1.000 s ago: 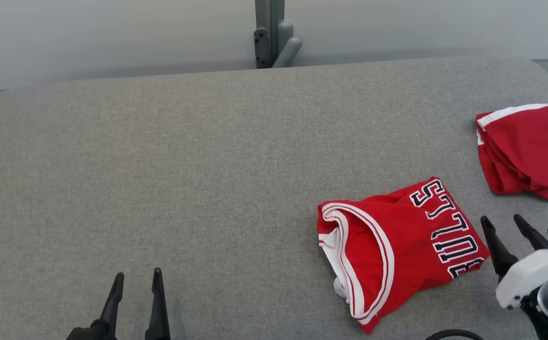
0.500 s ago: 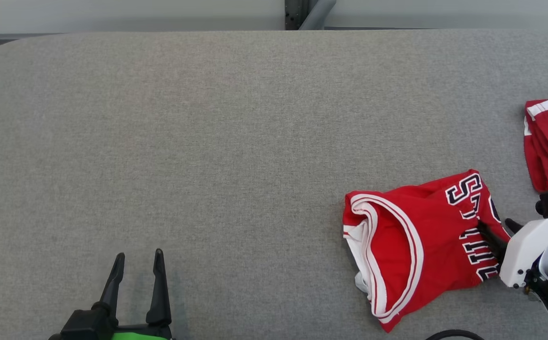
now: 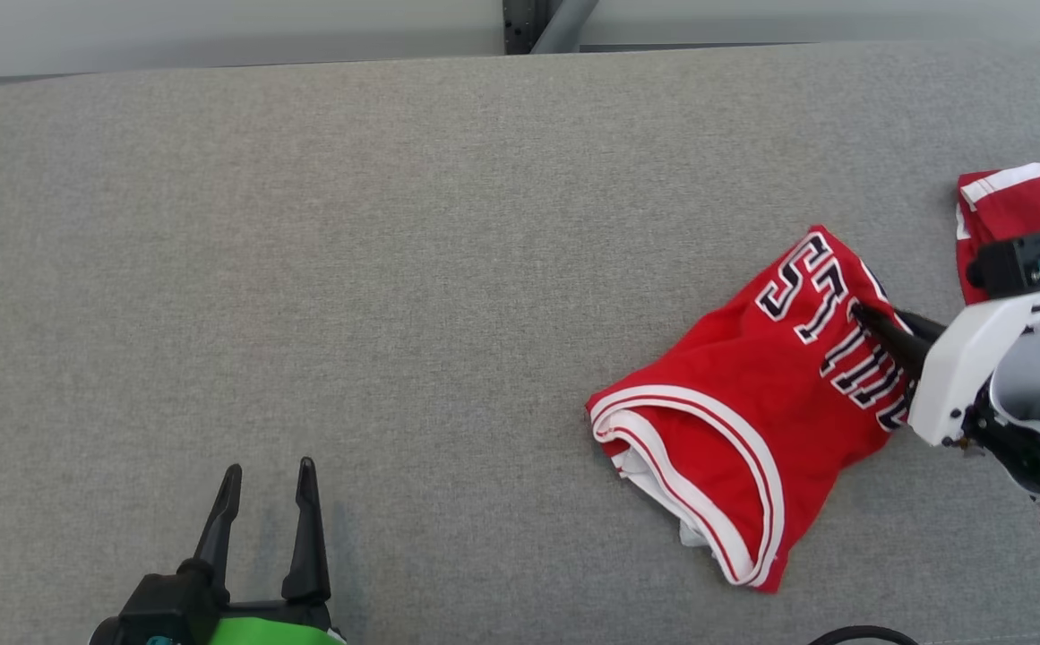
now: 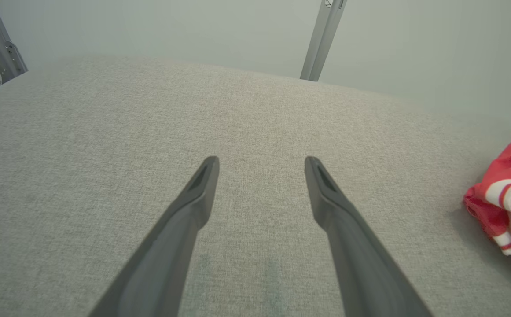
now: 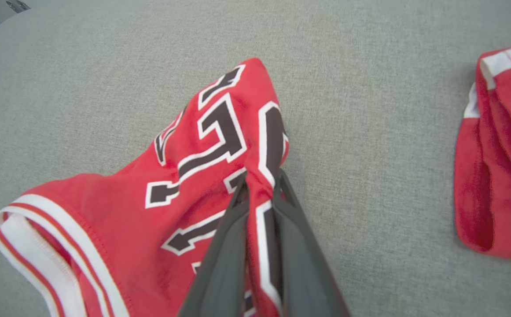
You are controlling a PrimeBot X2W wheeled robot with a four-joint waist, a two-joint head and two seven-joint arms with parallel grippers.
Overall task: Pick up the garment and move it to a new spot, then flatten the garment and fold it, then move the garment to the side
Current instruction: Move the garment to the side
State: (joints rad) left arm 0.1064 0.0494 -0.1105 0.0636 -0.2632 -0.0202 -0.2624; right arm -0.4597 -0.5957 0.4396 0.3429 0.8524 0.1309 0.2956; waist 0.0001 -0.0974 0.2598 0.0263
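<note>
The soft, lightweight red lettered fabric jersey (image 3: 734,421), expected to drape, is pinched at its 2 o'clock edge by the clenched right gripper (image 3: 860,313).

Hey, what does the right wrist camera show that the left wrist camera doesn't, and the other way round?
Right wrist view, not the left: the right gripper pinched on a fold of the red jersey at its lettering, and a second red garment lying apart from it. Left wrist view, not the right: the left gripper, open with nothing between its fingers. Both: the grey table cover and part of the jersey.
</note>
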